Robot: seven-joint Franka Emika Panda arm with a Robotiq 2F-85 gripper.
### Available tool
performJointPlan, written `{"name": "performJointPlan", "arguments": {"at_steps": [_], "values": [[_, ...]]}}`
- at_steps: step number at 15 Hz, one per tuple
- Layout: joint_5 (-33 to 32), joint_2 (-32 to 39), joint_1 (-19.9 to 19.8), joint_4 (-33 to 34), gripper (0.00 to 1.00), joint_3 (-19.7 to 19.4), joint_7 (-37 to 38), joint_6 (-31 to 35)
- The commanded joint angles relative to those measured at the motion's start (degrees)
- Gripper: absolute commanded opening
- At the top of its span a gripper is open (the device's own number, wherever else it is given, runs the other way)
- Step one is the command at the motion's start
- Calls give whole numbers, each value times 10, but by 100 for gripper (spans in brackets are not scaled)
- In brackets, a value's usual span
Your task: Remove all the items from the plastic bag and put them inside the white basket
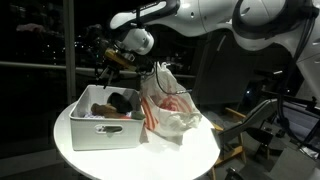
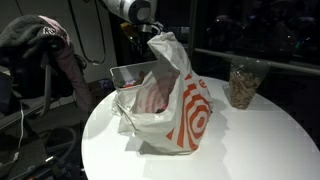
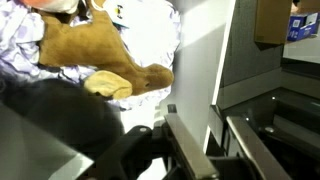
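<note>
The white basket [image 1: 100, 128] stands on the left of the round table; its wall also shows behind the bag [image 2: 124, 72]. A brown elongated piece [image 1: 102, 108] and a dark roundish lump [image 1: 123, 100] lie inside it. The plastic bag [image 1: 170, 108], wrinkled with red print, slumps against the basket's side [image 2: 182, 112]. My gripper [image 1: 113, 60] hangs above the basket's far end with nothing at its tip. In the wrist view the gripper [image 3: 198, 116] has its jaws apart with nothing between them. A brown soft item [image 3: 95, 55] lies just beyond them on crinkled whitish film.
A jar of brownish bits [image 2: 242, 86] stands on the table [image 2: 250, 140] behind the bag. A chair draped with clothes [image 2: 45, 45] is beside the table, and more chairs [image 1: 262, 118] stand on the other side. The table edge runs close to the basket's front.
</note>
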Motion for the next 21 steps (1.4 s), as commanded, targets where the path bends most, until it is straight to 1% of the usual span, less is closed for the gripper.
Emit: {"name": "performJointPlan", "arguments": {"at_steps": [1,4,5,6,9,11,14,16,18,21], "values": [[26,-58,-10,-31,70,3,-1,-37],[44,-126,-31,-88,93,-7,16,-113],[50,-148,-37,-110,99,-14,28,-132],[50,-172,-44,-136,100,-25,45,-157],[65,-238,-66,-219,100,-50,75,-198],[88,-271,-80,-271,100,-62,77,-205],[93,-291,-93,-329,100,-83,89,-197],[96,-288,-102,-350,100,-94,107,-204],[92,-284,-107,-368,100,-106,134,-185],[79,-276,-107,-379,100,-119,182,-101]]}}
